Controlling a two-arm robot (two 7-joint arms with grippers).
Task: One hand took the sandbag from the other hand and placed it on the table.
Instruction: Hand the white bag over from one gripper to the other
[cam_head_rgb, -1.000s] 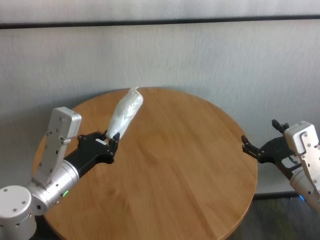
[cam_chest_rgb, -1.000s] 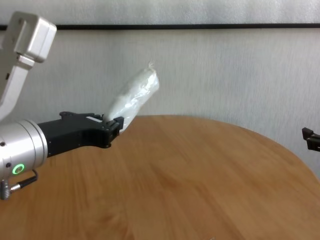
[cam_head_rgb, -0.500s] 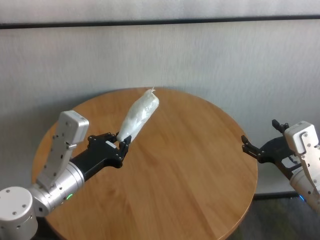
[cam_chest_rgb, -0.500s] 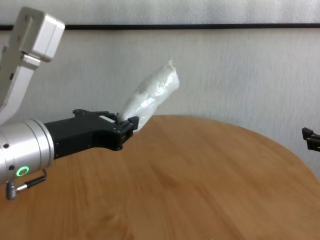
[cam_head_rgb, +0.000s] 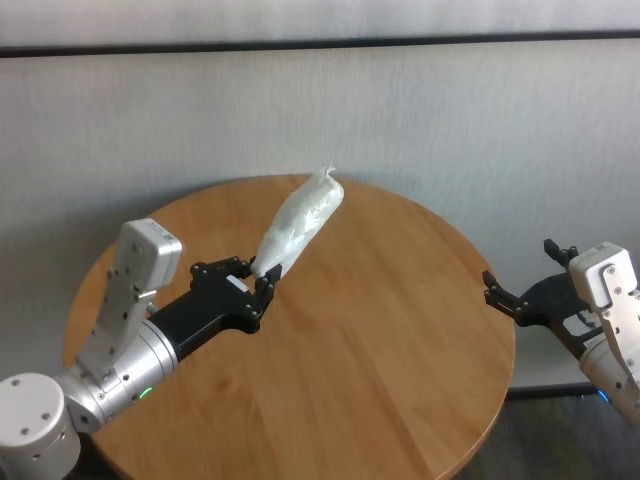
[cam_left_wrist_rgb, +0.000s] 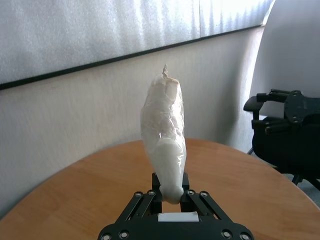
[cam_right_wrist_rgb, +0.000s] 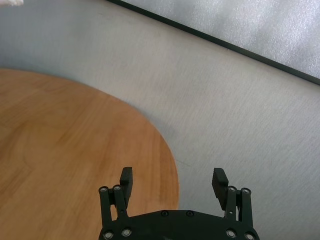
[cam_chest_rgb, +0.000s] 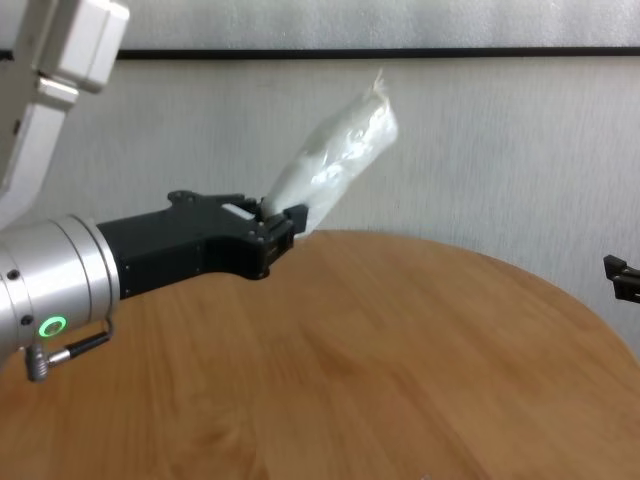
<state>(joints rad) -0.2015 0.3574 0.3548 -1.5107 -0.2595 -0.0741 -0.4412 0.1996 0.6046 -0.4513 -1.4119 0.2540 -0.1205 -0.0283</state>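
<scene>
The white crinkly sandbag (cam_head_rgb: 300, 225) stands tilted above the round wooden table (cam_head_rgb: 390, 340), its twisted tip pointing up and away. My left gripper (cam_head_rgb: 262, 286), the hand with the green ring light, is shut on the bag's lower end. The left wrist view shows the sandbag (cam_left_wrist_rgb: 165, 125) upright between the shut fingers (cam_left_wrist_rgb: 156, 186). In the chest view the bag (cam_chest_rgb: 335, 165) rises from the gripper (cam_chest_rgb: 285, 225) well above the tabletop. My right gripper (cam_head_rgb: 520, 272) hovers open and empty just off the table's right edge, far from the bag; its spread fingers (cam_right_wrist_rgb: 126, 176) frame the table rim.
A pale grey wall with a dark horizontal strip (cam_head_rgb: 400, 42) runs behind the table. The right gripper (cam_left_wrist_rgb: 280, 112) shows far off in the left wrist view. Bare wood (cam_chest_rgb: 400, 370) lies beneath the raised bag.
My left arm has carried the sandbag to the right and higher, toward the table's middle. The right gripper has stayed in place, open.
</scene>
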